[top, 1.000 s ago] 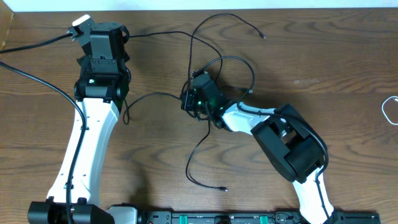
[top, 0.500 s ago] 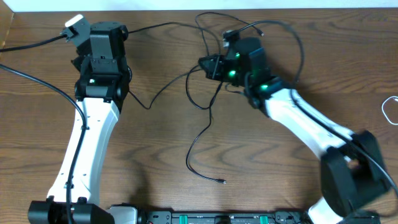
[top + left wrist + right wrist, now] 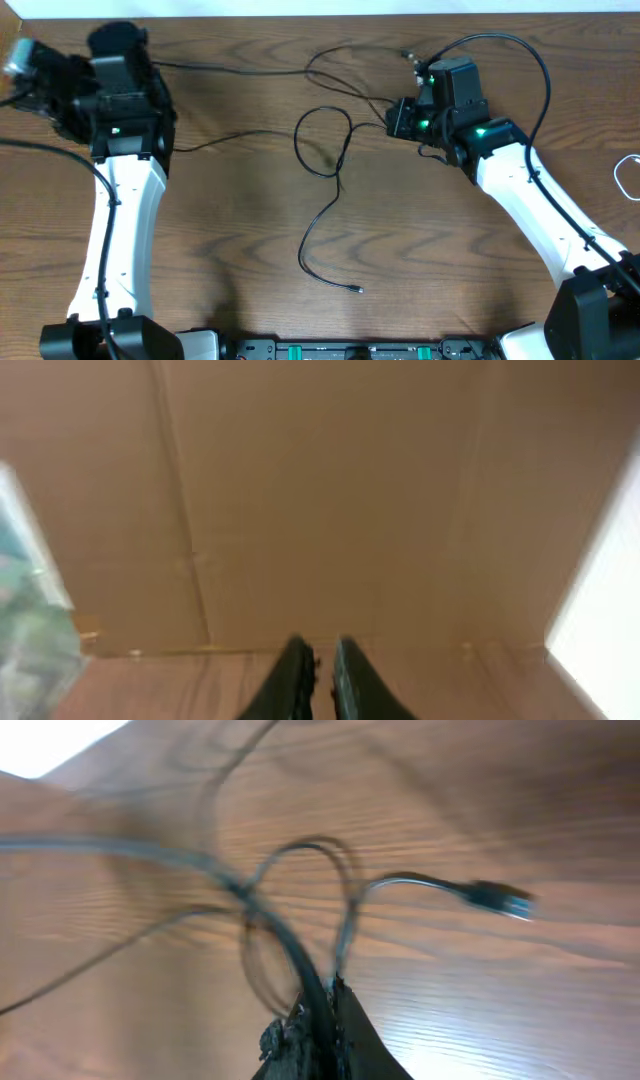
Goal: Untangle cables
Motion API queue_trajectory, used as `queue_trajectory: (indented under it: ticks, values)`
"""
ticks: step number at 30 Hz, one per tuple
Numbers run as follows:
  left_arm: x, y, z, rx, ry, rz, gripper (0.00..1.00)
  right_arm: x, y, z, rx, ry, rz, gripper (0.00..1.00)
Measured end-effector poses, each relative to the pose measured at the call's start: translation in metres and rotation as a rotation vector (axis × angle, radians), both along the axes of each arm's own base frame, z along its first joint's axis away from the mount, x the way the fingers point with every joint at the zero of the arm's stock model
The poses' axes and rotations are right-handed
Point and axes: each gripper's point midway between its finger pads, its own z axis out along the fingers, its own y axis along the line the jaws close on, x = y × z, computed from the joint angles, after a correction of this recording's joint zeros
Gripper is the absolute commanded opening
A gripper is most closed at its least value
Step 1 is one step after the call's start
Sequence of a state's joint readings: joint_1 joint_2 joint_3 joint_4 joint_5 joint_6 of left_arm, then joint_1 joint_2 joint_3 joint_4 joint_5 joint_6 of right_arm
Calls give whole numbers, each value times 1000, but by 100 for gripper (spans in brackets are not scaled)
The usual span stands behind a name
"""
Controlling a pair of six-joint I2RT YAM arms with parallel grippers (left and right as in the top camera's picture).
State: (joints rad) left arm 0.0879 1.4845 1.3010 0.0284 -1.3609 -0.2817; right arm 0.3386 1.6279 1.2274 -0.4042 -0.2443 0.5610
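Thin black cables (image 3: 325, 140) lie looped across the middle of the wooden table, one free plug end (image 3: 358, 289) near the front. My right gripper (image 3: 395, 118) is shut on a black cable (image 3: 300, 960) that leads out from its tips (image 3: 322, 1010); a plug (image 3: 500, 900) dangles beside it. My left gripper (image 3: 48, 95) is at the far left, jaws shut (image 3: 320, 665), facing a cardboard wall. Two thin strands (image 3: 230, 70) run taut to it; the grip itself is hidden. A white cable (image 3: 628, 178) lies at the right edge.
A cardboard box (image 3: 320, 490) stands just past the table's left end, close in front of the left gripper. Thick black robot wiring (image 3: 60, 150) hangs beside the left arm. A black rail (image 3: 350, 350) runs along the table's front edge.
The right gripper went up and to the right with its cable. The left gripper swung left toward the box. The strands between them drew out straighter and the tangle opened into a loop.
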Motion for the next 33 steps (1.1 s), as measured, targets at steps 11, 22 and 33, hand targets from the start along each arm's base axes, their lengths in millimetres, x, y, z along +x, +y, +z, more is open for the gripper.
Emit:
queue_trajectory:
  ticks: [11, 22, 33]
  values:
    - [-18, -14, 92, 118, -268, -1, 8, 4, -13, -4, -79, -23, -18, 1]
    - [-47, 23, 104, 174, -54, 114, 8, -4, -23, -15, -154, 7, -1, 99]
    - [-140, 95, 90, 98, -15, 498, 7, -3, -22, -14, -168, -13, 25, 99]
